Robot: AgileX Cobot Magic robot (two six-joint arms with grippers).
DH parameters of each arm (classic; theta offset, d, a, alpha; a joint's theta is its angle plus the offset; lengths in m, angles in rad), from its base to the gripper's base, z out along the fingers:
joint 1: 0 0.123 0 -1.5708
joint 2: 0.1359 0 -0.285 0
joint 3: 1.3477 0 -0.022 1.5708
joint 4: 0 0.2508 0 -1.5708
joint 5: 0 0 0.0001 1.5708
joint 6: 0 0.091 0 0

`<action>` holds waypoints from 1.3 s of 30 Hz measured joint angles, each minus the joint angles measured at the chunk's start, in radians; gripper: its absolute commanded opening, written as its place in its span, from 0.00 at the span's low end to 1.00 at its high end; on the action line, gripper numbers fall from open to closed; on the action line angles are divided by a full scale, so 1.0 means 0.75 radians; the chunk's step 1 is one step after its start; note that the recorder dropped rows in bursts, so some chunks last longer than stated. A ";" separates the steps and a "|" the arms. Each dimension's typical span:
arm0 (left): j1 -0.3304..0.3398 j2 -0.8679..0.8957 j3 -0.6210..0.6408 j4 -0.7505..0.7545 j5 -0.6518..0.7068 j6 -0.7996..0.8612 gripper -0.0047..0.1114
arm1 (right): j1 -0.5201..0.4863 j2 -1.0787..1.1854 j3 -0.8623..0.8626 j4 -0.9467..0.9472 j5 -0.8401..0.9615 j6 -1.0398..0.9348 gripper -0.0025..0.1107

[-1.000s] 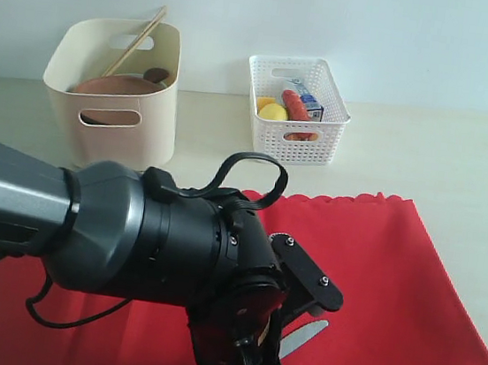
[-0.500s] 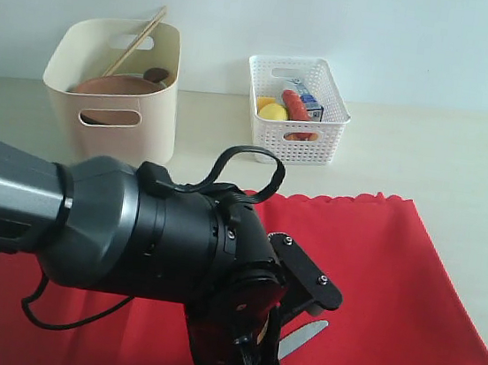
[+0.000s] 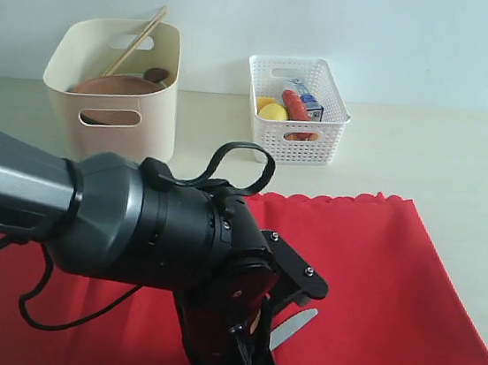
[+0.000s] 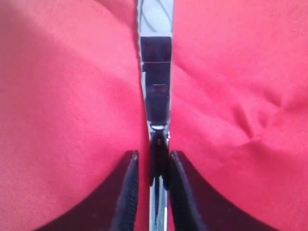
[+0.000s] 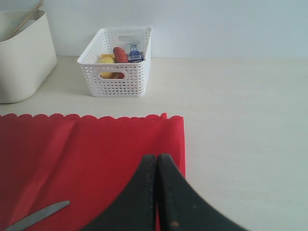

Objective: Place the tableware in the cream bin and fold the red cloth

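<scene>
A steel knife (image 4: pixel 156 72) lies on the red cloth (image 3: pixel 375 279); its blade tip (image 3: pixel 293 328) pokes out beside my bulky left arm (image 3: pixel 164 253). My left gripper (image 4: pixel 153 155) straddles the knife's handle, jaws slightly apart, with a strip of red showing between one finger (image 4: pixel 131 183) and the handle. Off the cloth's near corner, my right gripper (image 5: pixel 156 158) hangs shut and empty, and the knife (image 5: pixel 36 216) shows off to its side. At the back left, the cream bin (image 3: pixel 113 122) holds a brown plate (image 3: pixel 113 86) and chopsticks (image 3: pixel 137 40).
A white lattice basket (image 3: pixel 297 109) holding a lemon, a carton and other food stands right of the cream bin. The cloth's scalloped edge (image 3: pixel 358 199) faces the bins. Bare pale tabletop (image 3: pixel 460 164) lies to the right of the cloth.
My left gripper's jaws have parted from shut to slightly apart around the knife handle. The left arm has shifted a little to the left. The right gripper has stayed shut.
</scene>
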State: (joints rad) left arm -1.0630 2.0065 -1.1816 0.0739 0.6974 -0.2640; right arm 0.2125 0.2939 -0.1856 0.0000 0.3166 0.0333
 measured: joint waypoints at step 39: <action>0.465 -0.631 0.000 0.498 -0.090 -0.145 0.04 | 0.000 0.000 0.000 0.000 0.000 0.000 0.02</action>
State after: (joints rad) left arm -0.7140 1.5334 -1.1815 0.4472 0.6296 -0.3727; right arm 0.2125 0.2939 -0.1856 0.0000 0.3166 0.0333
